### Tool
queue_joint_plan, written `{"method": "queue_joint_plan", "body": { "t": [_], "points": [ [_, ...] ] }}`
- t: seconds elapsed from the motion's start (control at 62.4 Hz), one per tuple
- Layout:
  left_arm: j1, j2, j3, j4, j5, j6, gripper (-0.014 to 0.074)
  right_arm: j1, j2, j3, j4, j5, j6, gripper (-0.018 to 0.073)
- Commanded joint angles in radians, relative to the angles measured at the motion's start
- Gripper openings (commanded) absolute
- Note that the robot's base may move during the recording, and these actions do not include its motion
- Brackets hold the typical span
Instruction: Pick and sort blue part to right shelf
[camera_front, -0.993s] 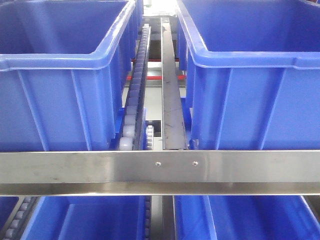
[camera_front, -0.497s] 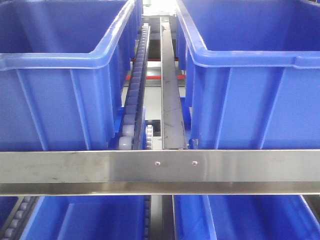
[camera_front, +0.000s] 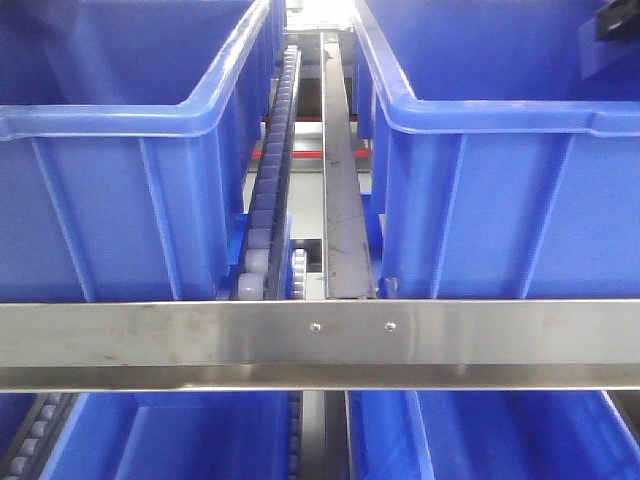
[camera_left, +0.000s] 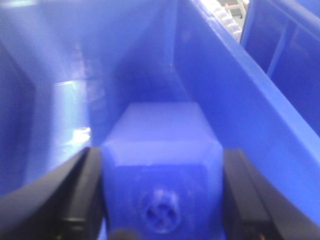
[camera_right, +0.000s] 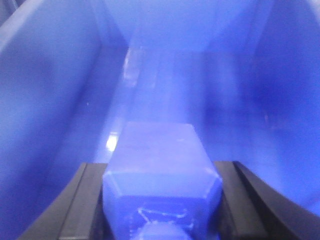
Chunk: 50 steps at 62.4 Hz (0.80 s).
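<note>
Bin interior behind right-gripper-clamped blue part

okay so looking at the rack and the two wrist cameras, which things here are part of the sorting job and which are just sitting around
Part of the job:
- blue part, clamped in the right gripper over a bin's inside
- a second blue part, clamped in the left gripper
- right shelf with its upper right bin
- upper left bin

Just there:
- roller track
- lower-tier bins
</note>
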Motion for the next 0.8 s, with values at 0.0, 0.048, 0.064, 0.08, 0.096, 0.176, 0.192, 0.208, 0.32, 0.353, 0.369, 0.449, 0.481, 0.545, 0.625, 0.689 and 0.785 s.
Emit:
{"method": "queue_joint_plan", "body": {
  "t": [0.0, 0.048, 0.064, 0.08, 0.096, 0.176, 0.192, 0.208, 0.32, 0.353, 0.369, 0.449, 0.481, 0.545, 0.625, 0.689, 0.785],
  "points": [
    [-0.001, -0.015, -0.043, -0.016, -0.092, -0.001, 0.0538, 0.0, -0.02, -0.044, -0.008, -0.109, -0.005, 0.0522],
    [0.001, -0.015, -0.045, -0.016, -0.092, -0.001, 0.0538, -0.001, -0.02, -0.044, -0.008, -0.109, -0.005, 0.0545],
    [0.003, -0.015, -0.045, -0.016, -0.09, -0.001, 0.0538, -0.001, -0.02, -0.044, -0.008, -0.109, -0.005, 0.0552],
    [0.003, -0.015, -0.045, -0.016, -0.09, -0.001, 0.0538, -0.001, -0.02, -0.044, -0.008, -0.109, -0.005, 0.0558],
    [0.006, -0.015, -0.045, -0.016, -0.09, -0.001, 0.0538, -0.001, -0.02, -0.044, -0.008, -0.109, -0.005, 0.0564],
    [0.019, -0.015, -0.045, -0.016, -0.09, -0.001, 0.0537, -0.001, -0.02, -0.044, -0.008, -0.107, -0.005, 0.0585],
    [0.021, -0.015, -0.045, -0.016, -0.09, -0.001, 0.0536, -0.001, -0.02, -0.044, -0.008, -0.106, -0.005, 0.0586],
    [0.024, -0.015, -0.045, -0.016, -0.09, -0.001, 0.0536, -0.001, -0.02, -0.044, -0.008, -0.105, -0.005, 0.0589],
    [0.041, -0.015, -0.045, -0.016, -0.084, -0.001, 0.0536, -0.001, -0.02, -0.044, -0.008, -0.101, -0.005, 0.059],
    [0.043, -0.015, -0.045, -0.016, -0.084, -0.001, 0.0536, -0.001, -0.02, -0.044, -0.008, -0.1, -0.005, 0.0591],
    [0.045, -0.015, -0.045, -0.016, -0.084, -0.001, 0.0536, -0.001, -0.02, -0.044, -0.008, -0.1, -0.005, 0.0591],
    [0.046, -0.015, -0.045, -0.016, -0.084, -0.001, 0.0531, -0.001, -0.021, -0.044, -0.008, -0.103, -0.005, 0.059],
    [0.046, -0.017, -0.045, -0.016, -0.084, -0.001, 0.0523, -0.001, -0.021, -0.044, -0.008, -0.105, -0.005, 0.0589],
    [0.046, -0.025, -0.045, -0.016, -0.079, -0.001, 0.0482, -0.001, -0.029, -0.044, -0.008, -0.105, -0.005, 0.0587],
    [0.046, -0.043, -0.045, -0.016, -0.067, -0.001, 0.0389, -0.002, -0.045, -0.044, -0.008, -0.104, -0.005, 0.0587],
    [0.046, -0.061, -0.045, -0.016, -0.056, -0.001, 0.0283, -0.008, -0.058, -0.044, -0.008, -0.104, -0.005, 0.0582],
    [0.051, -0.084, -0.045, -0.016, -0.054, -0.001, 0.014, -0.028, -0.081, -0.044, -0.008, -0.103, -0.005, 0.0492]
  ]
}}
